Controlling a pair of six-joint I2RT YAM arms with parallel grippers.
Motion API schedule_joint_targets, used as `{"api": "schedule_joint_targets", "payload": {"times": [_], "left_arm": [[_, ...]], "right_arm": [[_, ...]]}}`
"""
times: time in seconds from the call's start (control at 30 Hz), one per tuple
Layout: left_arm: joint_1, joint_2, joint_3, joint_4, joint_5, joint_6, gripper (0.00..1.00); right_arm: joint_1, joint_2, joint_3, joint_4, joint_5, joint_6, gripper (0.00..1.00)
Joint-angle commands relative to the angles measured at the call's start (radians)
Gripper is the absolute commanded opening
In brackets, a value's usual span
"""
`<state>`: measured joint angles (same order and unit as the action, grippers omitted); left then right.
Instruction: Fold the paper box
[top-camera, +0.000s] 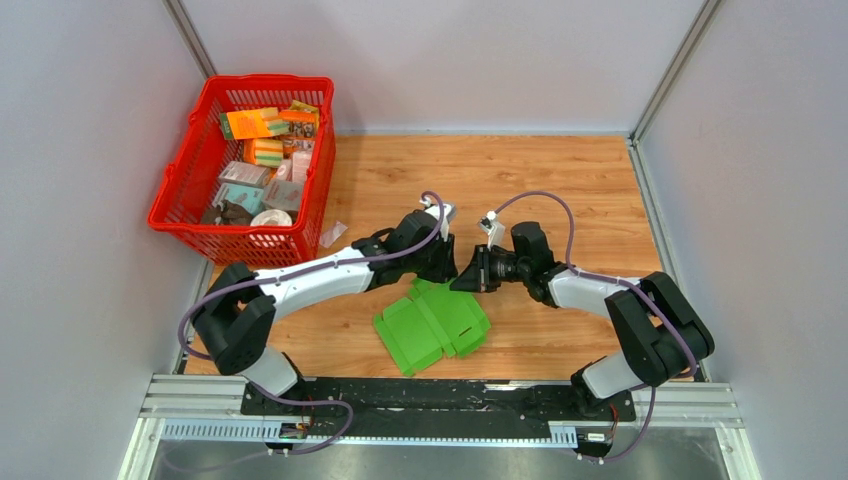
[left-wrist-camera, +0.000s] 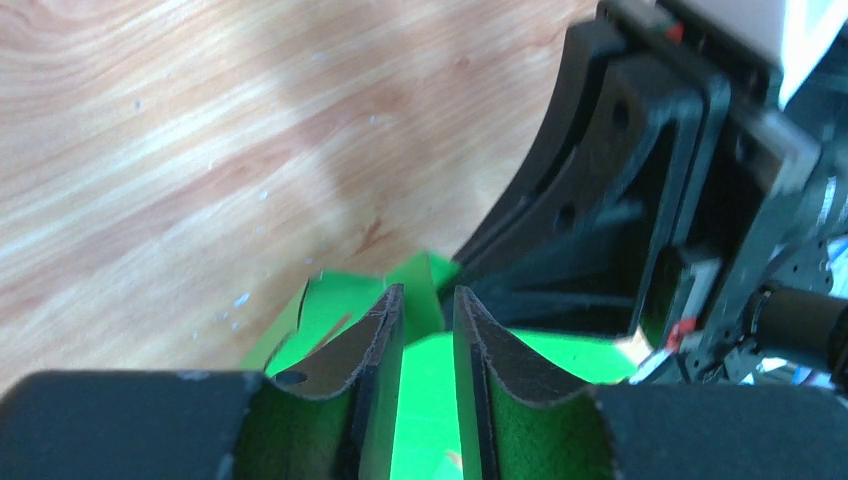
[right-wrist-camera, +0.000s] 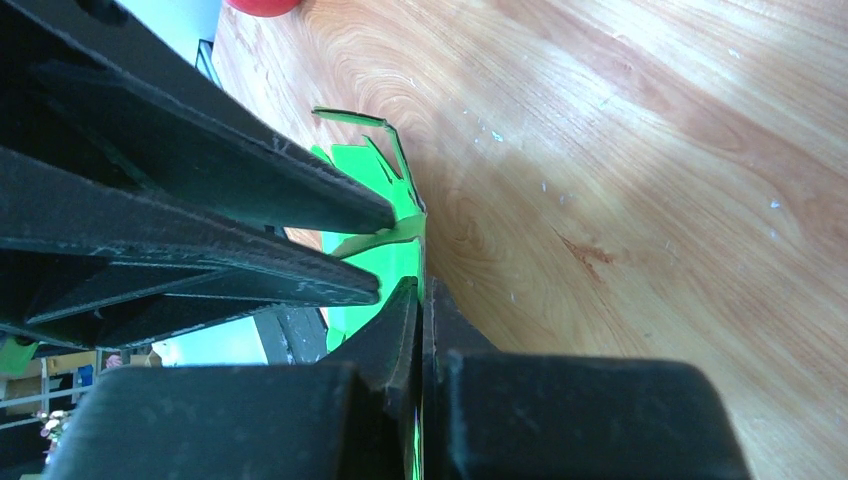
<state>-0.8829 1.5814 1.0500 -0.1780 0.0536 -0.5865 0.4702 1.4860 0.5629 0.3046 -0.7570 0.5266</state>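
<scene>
Pinching a raised flap of the bright green die-cut card paper box (top-camera: 430, 325), lower centre, my right gripper (right-wrist-camera: 420, 288) is clamped, likely steadying it. My left gripper (left-wrist-camera: 428, 298) is barely parted, gripping nothing.

Pale grey wall panels (top-camera: 80, 150) are closing in the wooden table (top-camera: 560, 180) on the left, far and right sides, with slim aluminium posts (top-camera: 672, 68) running up the two far corners. Soft, even light is falling from above and leaving only faint shadows on the warm grain, while a red plastic basket (top-camera: 268, 81) is sitting at the far left corner. A slotted silver rail (top-camera: 690, 405) is lining the near edge.
</scene>
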Motion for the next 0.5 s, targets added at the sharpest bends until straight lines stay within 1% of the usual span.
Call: {"api": "schedule_joint_targets", "payload": {"times": [0.0, 0.03, 0.07, 0.1, 0.17, 0.23, 0.3, 0.37, 0.4, 0.43, 0.47], "left_arm": [[-0.013, -0.167, -0.083, 0.009, -0.041, 0.063, 0.34], [-0.013, -0.229, -0.096, -0.006, -0.087, 0.088, 0.35], [-0.011, -0.260, -0.108, -0.024, -0.115, 0.096, 0.37], [-0.008, -0.315, -0.131, -0.066, -0.159, 0.103, 0.40], [0.018, -0.366, -0.160, -0.100, -0.178, 0.105, 0.40], [0.041, -0.431, -0.217, -0.124, -0.186, 0.093, 0.38], [0.074, -0.478, -0.289, -0.091, -0.170, 0.088, 0.33], [0.111, -0.495, -0.332, -0.048, -0.127, 0.085, 0.31], [0.123, -0.503, -0.361, -0.013, -0.080, 0.073, 0.32], [0.131, -0.506, -0.375, 0.006, -0.063, 0.068, 0.34], [0.142, -0.505, -0.387, 0.024, -0.058, 0.063, 0.38]], "right_arm": [[-0.001, -0.010, 0.014, 0.070, 0.012, -0.005, 0.00], [-0.001, -0.007, 0.015, 0.068, 0.010, -0.005, 0.00], [0.001, -0.007, 0.015, 0.070, 0.010, -0.004, 0.00], [-0.001, -0.007, 0.015, 0.070, 0.010, -0.004, 0.00], [-0.001, -0.006, 0.014, 0.070, 0.013, -0.007, 0.00], [-0.001, -0.003, 0.015, 0.071, 0.008, -0.002, 0.00], [-0.001, -0.004, 0.012, 0.083, -0.002, 0.004, 0.00], [-0.001, -0.007, 0.008, 0.093, -0.007, 0.007, 0.00], [-0.001, -0.007, 0.008, 0.094, -0.010, 0.007, 0.00], [-0.001, -0.009, 0.005, 0.102, -0.013, 0.009, 0.00], [-0.001, -0.009, 0.000, 0.114, -0.018, 0.009, 0.00]]}}
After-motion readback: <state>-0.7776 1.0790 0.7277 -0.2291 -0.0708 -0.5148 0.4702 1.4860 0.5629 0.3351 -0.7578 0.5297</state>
